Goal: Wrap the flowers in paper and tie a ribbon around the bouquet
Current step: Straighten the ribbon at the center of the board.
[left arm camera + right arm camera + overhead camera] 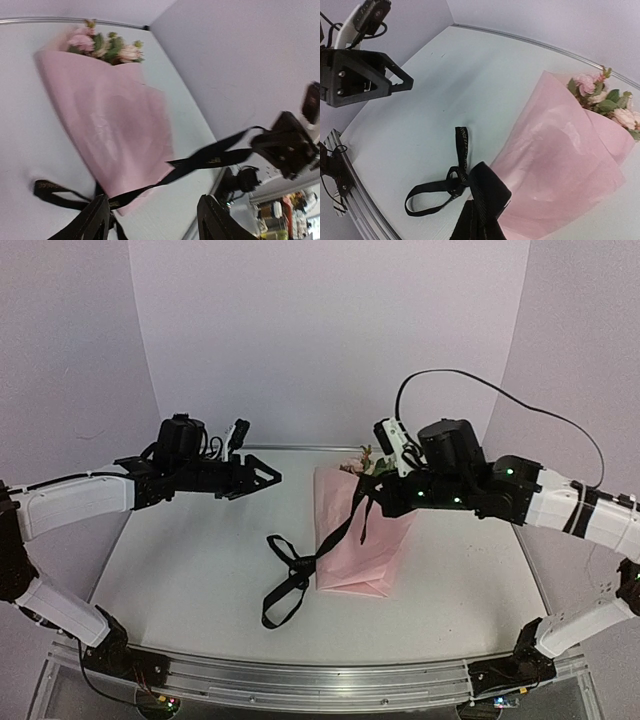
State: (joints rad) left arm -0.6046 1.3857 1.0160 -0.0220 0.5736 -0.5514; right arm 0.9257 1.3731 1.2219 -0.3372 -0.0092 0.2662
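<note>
White arms, black joints and cable, apparently green lights.

Top camera high, rear, looking down on table; wrist cameras closer, oblique; all share bouquet.

The pale table is carrying two things right now. The bouquet is lying flat just right of centre, its flowers pointing to 12 o'clock and its narrow end to 6. The ribbon is sprawling in black loops on the surface, trailing from that narrow end toward 8 o'clock.
</note>
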